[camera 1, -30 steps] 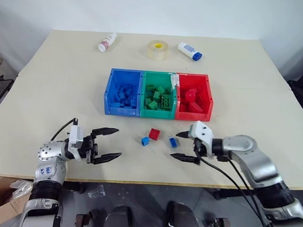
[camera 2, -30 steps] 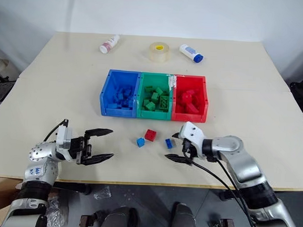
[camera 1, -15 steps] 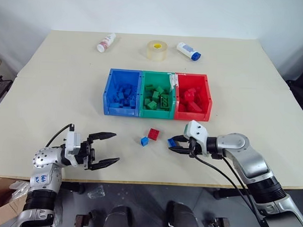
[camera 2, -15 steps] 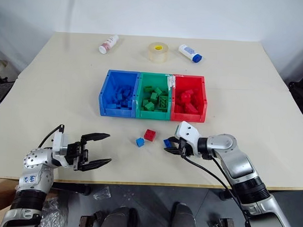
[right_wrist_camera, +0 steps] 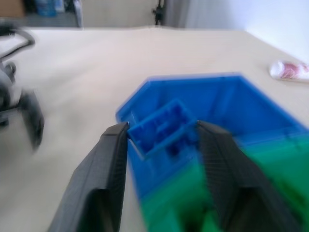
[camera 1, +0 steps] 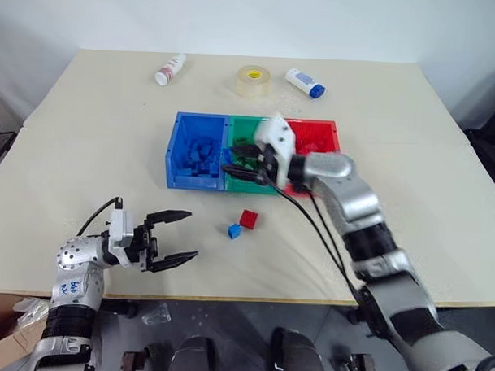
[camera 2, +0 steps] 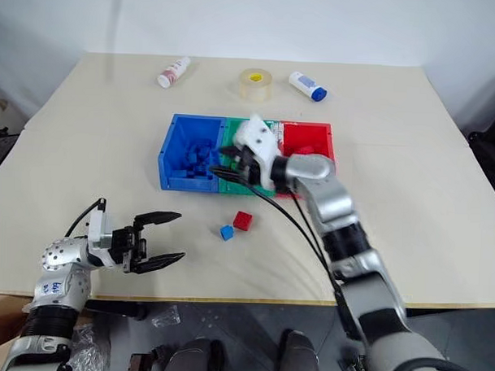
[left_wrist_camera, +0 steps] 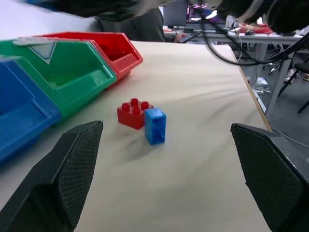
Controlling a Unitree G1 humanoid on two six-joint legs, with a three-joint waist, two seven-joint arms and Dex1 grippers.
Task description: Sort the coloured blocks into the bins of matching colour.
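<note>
The joined bins stand mid-table: blue bin [camera 1: 195, 182], green bin [camera 1: 250, 120], red bin [camera 1: 315, 123], each with blocks of its own colour inside. My right gripper [camera 1: 230, 162] hovers level over the seam between the green and blue bins. It is shut on a blue block [right_wrist_camera: 161, 126], and the blue bin lies just beyond it in the right wrist view. A red block [camera 1: 249, 219] and a second blue block [camera 1: 234, 231] lie touching on the table in front of the bins. My left gripper [camera 1: 192, 235] stands open near the front left, aimed toward that pair.
Two white bottles [camera 1: 170, 69] [camera 1: 305, 82] and a tape roll [camera 1: 254, 80] lie along the far side of the table. The right arm's black cables [camera 1: 319, 229] hang over the table right of the loose blocks. The front table edge runs just below my left gripper.
My right gripper closed on a blue block beside the loose pair, then rose and swung left and away to above the bins. The left gripper stayed put and open.
</note>
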